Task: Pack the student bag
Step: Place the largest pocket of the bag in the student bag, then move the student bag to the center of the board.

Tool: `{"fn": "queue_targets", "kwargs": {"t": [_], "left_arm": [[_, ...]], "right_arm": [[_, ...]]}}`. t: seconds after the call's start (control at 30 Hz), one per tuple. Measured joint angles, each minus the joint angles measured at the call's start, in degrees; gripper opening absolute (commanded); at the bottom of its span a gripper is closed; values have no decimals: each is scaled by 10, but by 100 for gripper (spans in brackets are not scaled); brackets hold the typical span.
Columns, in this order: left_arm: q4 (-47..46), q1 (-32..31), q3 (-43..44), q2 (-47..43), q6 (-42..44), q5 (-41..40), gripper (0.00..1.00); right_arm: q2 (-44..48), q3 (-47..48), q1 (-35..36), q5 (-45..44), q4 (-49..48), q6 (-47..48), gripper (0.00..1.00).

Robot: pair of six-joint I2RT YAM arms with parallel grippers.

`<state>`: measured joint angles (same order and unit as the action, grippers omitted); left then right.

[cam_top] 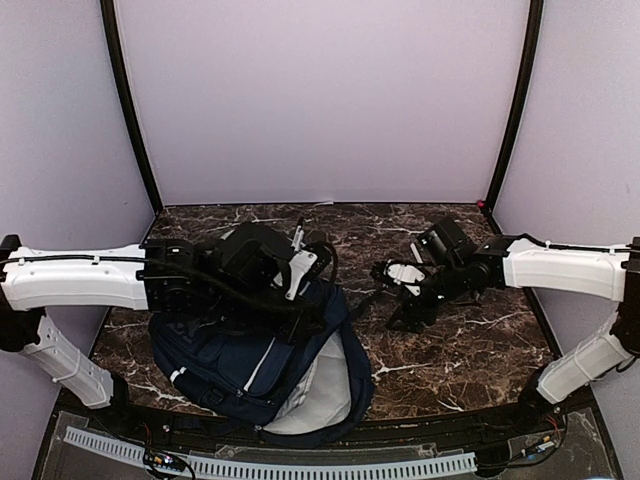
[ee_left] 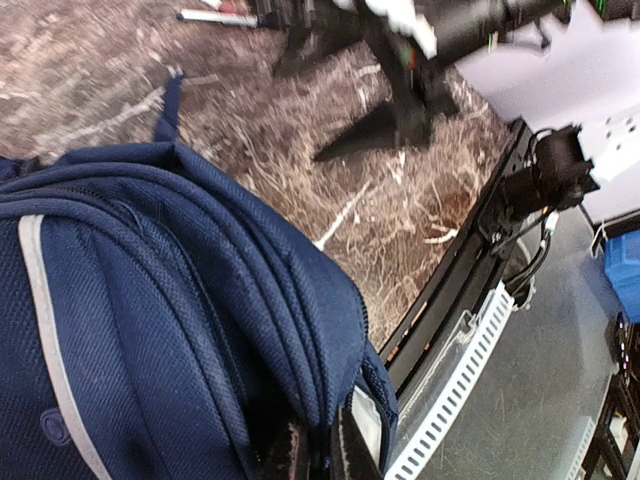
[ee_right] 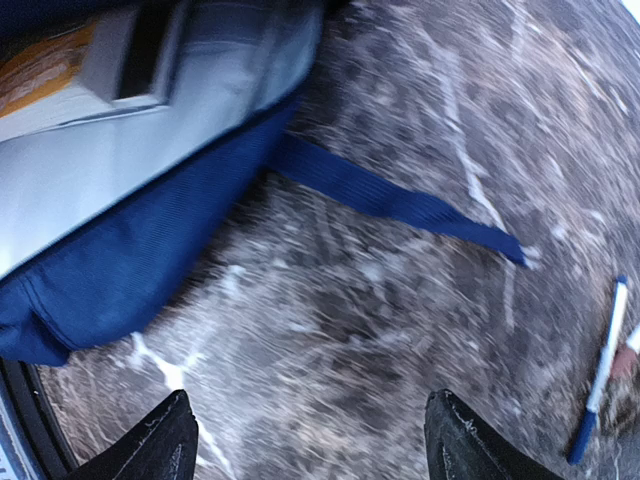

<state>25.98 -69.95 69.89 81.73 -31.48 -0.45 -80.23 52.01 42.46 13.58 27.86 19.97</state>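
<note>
The large navy blue fabric student bag (cam_top: pixel 240 365) lies front-left on the dark marble worktop (cam_top: pixel 470 340). The left claw (ee_left: pixel 320 452) is pinched nearly closed on its top edge; the right claw (ee_right: pixel 310 440) gapes wide, empty, beside it.

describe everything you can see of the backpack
The student bag is a navy woven-fabric backpack with white stripes, lying slumped on the marble table near its front edge, left of centre. Its main compartment gapes open toward the right, showing pale grey lining and something orange and white inside. A blue strap trails flat on the table. The left arm reaches over its top and grips the fabric.
</note>
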Motion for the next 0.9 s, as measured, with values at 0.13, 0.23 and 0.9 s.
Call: {"fn": "queue_targets", "kwargs": {"t": [0.13,0.23,0.9], "left_arm": [[-13,-5,3,61,9,34,20],[2,-18,31,114,21,43,51],[289,20,-161,-282,-451,-270,83]], "right_arm": [[2,3,-63,12,21,20,78],[-4,30,-73,15,33,23,78],[-384,377,-23,236,70,-61,80]]}}
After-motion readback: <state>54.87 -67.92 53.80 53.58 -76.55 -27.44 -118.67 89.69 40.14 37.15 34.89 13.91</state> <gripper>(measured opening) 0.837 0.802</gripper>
